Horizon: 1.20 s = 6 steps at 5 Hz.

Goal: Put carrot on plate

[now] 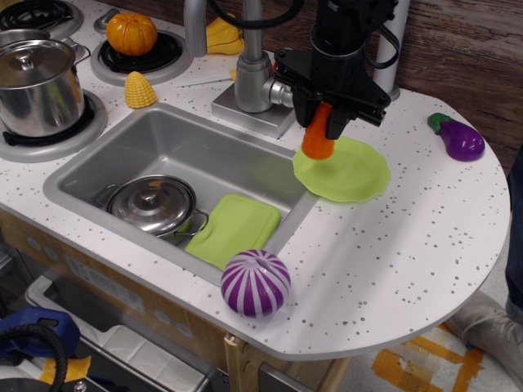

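Now my gripper [325,122] is clamped on the carrot [319,139] — lifted, hanging over the near-left edge of the plate [351,173] beside the sink [155,147] — so pickup and carry look done, lowering and release remain.

The carrot [318,140] is plain orange; the plate [347,173] and the cloth [234,229] are lime green. The gripper [325,122] is black. The ball [255,282] has purple and white stripes. The eggplant [460,137] is purple with a green cap. The counter [409,245] is white with dark speckles.
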Available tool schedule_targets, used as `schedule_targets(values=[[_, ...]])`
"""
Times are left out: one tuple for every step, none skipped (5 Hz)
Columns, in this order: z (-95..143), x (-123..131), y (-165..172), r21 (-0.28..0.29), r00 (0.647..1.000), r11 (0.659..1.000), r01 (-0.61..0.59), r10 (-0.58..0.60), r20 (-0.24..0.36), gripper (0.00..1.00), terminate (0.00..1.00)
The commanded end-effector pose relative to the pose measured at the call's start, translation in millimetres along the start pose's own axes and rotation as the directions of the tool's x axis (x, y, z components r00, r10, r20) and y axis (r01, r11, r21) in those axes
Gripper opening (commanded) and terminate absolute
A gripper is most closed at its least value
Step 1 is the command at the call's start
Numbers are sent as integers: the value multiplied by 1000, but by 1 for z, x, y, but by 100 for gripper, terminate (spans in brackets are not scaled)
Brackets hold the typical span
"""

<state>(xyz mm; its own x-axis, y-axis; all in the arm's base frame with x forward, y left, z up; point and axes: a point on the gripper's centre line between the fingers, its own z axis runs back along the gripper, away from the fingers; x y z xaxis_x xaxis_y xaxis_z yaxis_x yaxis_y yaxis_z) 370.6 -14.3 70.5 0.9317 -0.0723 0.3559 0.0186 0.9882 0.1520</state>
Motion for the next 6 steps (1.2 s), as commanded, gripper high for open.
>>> schedule_targets(values=[[-7, 18, 2, -44, 997, 999, -15, 18, 72, 0, 0], [-13, 18, -8, -56, 996, 998, -27, 31, 86, 0, 0], [-21, 17, -9, -82, 995, 996, -18, 25, 95, 100, 0], [-19, 15, -10, -89, 996, 996, -23, 31, 88, 100, 0], [-16, 14, -13, -79, 996, 997, -20, 27, 86, 100, 0], [-16, 14, -13, -79, 996, 997, -20, 27, 86, 100, 100]])
